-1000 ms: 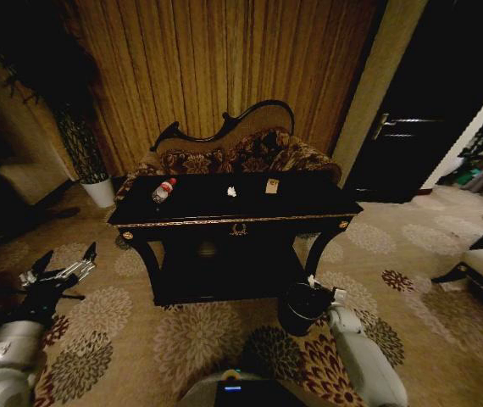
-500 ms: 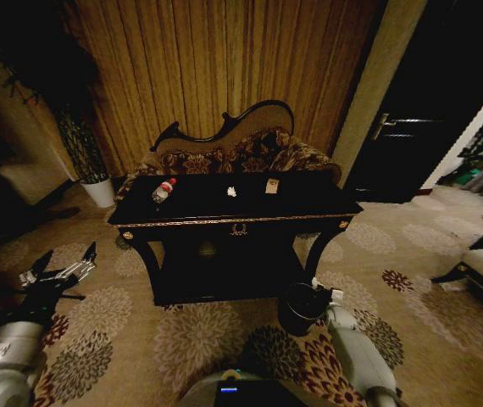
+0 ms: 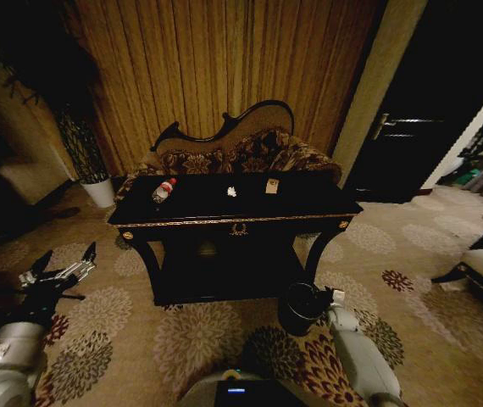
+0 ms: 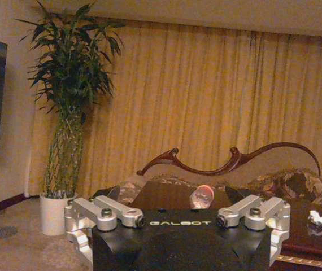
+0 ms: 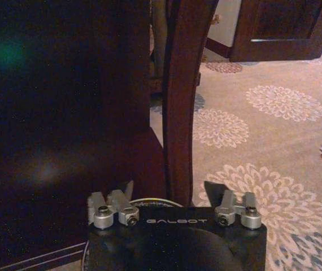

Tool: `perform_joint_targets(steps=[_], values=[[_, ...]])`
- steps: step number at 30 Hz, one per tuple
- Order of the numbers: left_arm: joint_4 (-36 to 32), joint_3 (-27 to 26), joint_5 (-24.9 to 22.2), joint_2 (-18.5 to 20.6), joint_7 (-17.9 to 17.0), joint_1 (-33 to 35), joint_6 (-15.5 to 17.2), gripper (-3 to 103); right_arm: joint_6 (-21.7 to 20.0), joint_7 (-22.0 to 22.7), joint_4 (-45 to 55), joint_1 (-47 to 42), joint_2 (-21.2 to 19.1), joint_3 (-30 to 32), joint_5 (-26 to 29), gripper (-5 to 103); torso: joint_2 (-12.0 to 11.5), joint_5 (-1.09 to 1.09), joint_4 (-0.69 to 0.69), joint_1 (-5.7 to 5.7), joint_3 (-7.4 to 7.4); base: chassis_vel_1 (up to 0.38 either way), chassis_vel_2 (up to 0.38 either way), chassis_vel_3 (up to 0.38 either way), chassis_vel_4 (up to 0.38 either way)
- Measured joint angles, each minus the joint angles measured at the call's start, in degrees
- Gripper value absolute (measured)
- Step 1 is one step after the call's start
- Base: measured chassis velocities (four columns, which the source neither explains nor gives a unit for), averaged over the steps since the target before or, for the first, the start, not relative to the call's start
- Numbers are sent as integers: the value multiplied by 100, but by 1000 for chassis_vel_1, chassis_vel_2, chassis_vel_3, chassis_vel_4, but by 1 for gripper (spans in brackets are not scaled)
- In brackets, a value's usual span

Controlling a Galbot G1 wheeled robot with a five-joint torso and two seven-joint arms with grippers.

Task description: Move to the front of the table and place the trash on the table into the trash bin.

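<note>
Trash lies on the bench point(image 3: 309, 203): a bottle point(image 3: 163, 190) with a red cap at the left end, a crumpled paper wad point(image 3: 231, 192) near the middle toward the back edge, and a small tan packet point(image 3: 271, 186) just right of it. The trash bin point(image 3: 303, 307) stands on the carpet beside the bench's front right leg.

The left claw point(image 3: 65, 272) is held up off the front left corner, fingers spread wide, holding nothing. The right claw point(image 5: 169, 192) sits directly over the bin rim, fingers parted and empty.

Hazards, as judged:
- The right claw is close to the bin and the bench leg; a careless lift may tip the bin.
- The bottle lies on its side and may roll when touched.
</note>
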Motion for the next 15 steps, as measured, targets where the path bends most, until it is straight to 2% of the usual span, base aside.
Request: perform_joint_targets(steps=[4,6,9,15], values=[[0,-7,0,-19,8,16,-23,100,-21,0,78,-58,-5,9,12,90,0,0,0,0,0,0,0,0,0],[0,-10,0,-21,8,17,-26,100,-33,0,96,-66,-5,13,14,90,0,0,0,0,0,0,0,0,0],[0,-25,0,-31,11,24,-40,100,-47,0,127,-88,-2,21,14,99,0,0,0,0,0,0,0,0,0],[0,-17,-1,-49,16,14,-42,100,-49,0,130,-127,-2,33,14,100,0,0,0,0,0,0,0,0,0]])
